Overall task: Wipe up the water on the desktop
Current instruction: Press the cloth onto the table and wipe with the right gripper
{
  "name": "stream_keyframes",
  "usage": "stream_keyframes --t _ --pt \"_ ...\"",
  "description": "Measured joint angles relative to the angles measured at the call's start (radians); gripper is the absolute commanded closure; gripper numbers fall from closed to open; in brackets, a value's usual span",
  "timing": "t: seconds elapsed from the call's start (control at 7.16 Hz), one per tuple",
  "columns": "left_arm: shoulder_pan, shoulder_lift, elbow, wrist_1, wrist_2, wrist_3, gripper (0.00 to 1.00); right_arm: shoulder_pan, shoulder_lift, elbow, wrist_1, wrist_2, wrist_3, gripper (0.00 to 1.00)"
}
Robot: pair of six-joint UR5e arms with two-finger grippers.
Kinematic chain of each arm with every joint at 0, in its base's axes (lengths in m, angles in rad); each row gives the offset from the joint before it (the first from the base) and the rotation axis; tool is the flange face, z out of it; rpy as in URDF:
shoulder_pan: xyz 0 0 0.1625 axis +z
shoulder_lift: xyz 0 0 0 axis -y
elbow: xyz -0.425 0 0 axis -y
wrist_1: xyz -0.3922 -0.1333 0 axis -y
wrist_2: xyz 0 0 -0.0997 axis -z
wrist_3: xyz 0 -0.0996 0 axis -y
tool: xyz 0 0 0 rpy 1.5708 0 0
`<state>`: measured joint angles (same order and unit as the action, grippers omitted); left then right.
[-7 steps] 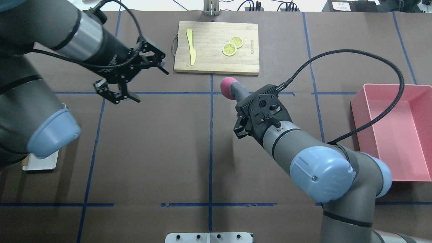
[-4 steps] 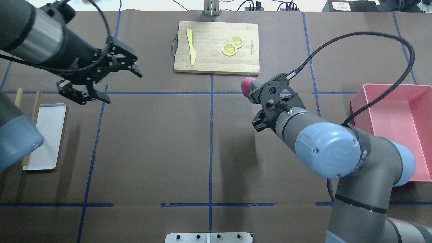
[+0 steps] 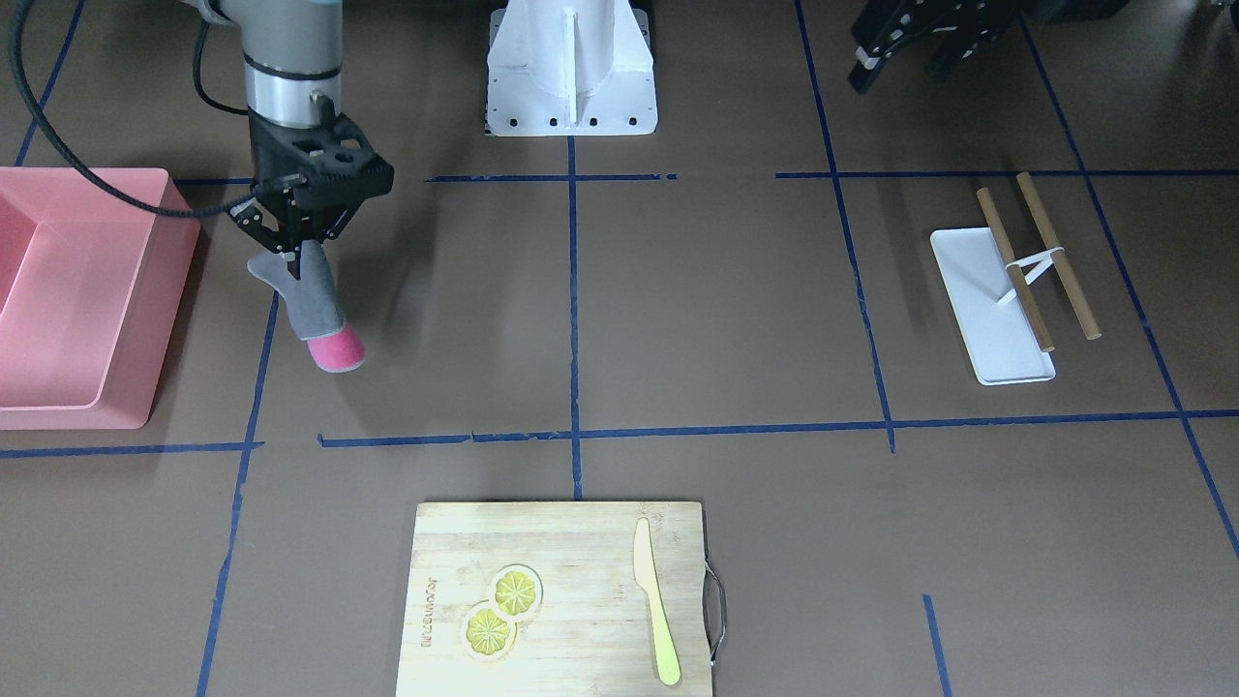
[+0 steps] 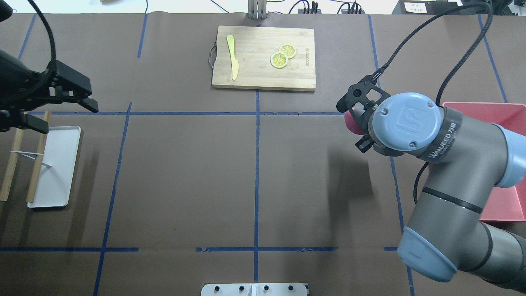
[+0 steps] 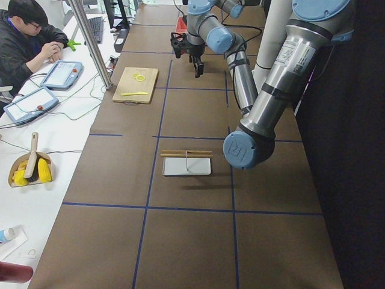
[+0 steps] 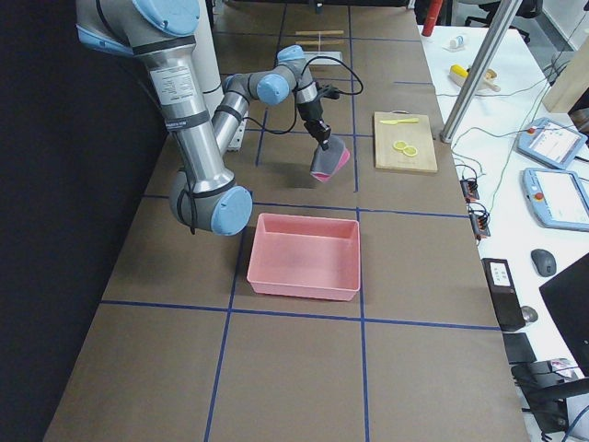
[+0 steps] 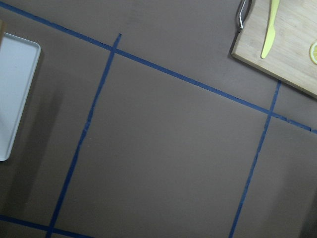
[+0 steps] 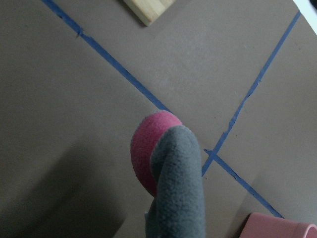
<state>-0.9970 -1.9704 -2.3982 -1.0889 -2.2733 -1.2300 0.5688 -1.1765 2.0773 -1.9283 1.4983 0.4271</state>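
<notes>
- My right gripper point(image 3: 290, 248), in the upper left of the front-facing view, points down and is clenched on the top of a grey cloth point(image 3: 312, 295) with a pink end.
- The cloth hangs below my fingers, tilted, with the pink end lowest. That end looks just clear of the surface, and its shadow falls off to one side in my right wrist view.
- The desktop point(image 4: 185, 172) lies directly under this gripper and spreads over the whole frame, dark brown with blue tape lines. The cloth hangs beside one tape crossing.
- A pink bin point(image 3: 169, 290) stands near this gripper at the left edge of the front-facing view, apart from the cloth.
- My left gripper point(image 4: 61, 114), at the left edge of the overhead view, is released and holds nothing, its fingers spread.
- Just below it in that view lies a white tray point(image 4: 57, 172).
- Farthest, at the top centre, a cutting board point(image 4: 254, 74) carries a yellow knife point(image 4: 233, 57) and lemon slices point(image 4: 279, 60).
</notes>
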Motion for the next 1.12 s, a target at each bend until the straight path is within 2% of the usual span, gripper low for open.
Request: stream_keyframes --t 0.42,0.56,0.84,1.12 --pt "-0.027 0.056 -0.055 0.015 0.004 0.018 0.0 -0.013 0.013 -0.166 -0.006 0.007 -0.056 1.0" --pt "-0.028 0.063 -0.061 0.015 0.007 0.018 0.0 -0.021 0.027 -0.21 -0.001 0.044 -0.059 1.0" --pt "-0.027 0.068 -0.059 0.016 0.013 0.035 0.0 -0.033 0.067 -0.284 0.041 0.194 -0.062 0.99" --pt "-0.027 0.086 -0.055 0.021 0.023 0.103 0.0 -0.035 0.08 -0.301 0.078 0.334 -0.059 0.98"
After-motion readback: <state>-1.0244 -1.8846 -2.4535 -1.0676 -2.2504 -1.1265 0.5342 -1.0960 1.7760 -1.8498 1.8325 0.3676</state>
